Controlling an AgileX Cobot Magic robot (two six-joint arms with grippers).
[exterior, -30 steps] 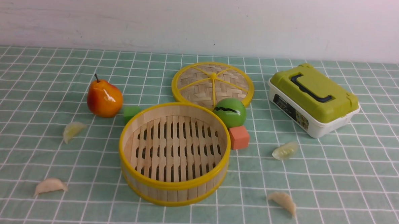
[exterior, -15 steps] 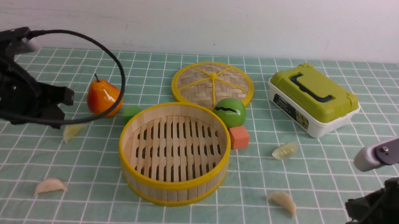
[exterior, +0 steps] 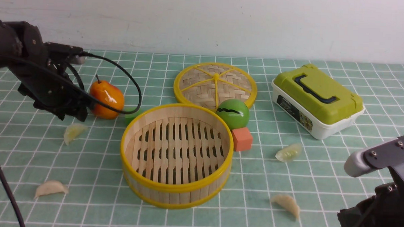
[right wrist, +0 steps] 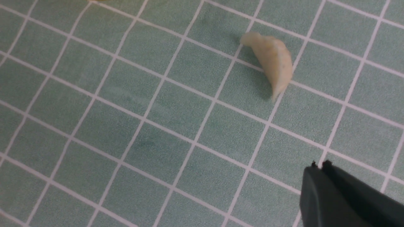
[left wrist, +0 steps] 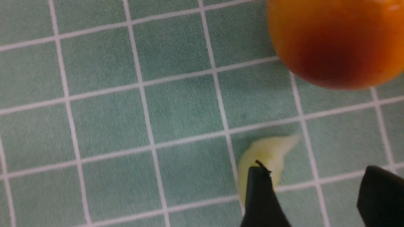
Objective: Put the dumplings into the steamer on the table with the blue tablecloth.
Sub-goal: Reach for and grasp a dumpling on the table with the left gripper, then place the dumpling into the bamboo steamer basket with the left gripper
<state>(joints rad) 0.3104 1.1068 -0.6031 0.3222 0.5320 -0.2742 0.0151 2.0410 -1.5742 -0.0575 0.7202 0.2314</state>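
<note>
Now I see teal gridded surface [exterior: 321, 183], white wall [exterior: 206, 21] behind. Steamer [exterior: 174, 190] mid-surface; four dumplings [exterior: 289, 152] on cloth around it. Left tool [left wrist: 317, 176] open above dumpling beside pear [exterior: 106, 99]; right tool [right wrist: 319, 165] closed, low right.

A pale yellow dumpling [left wrist: 268, 156] lies on the teal gridded tablecloth [left wrist: 110, 126], near an orange-red pear [left wrist: 334, 41] but clear of it. The left gripper [left wrist: 317, 176] hangs above with its dark fingers [left wrist: 262, 201] spread wide, one tip overlapping the dumpling's end
</note>
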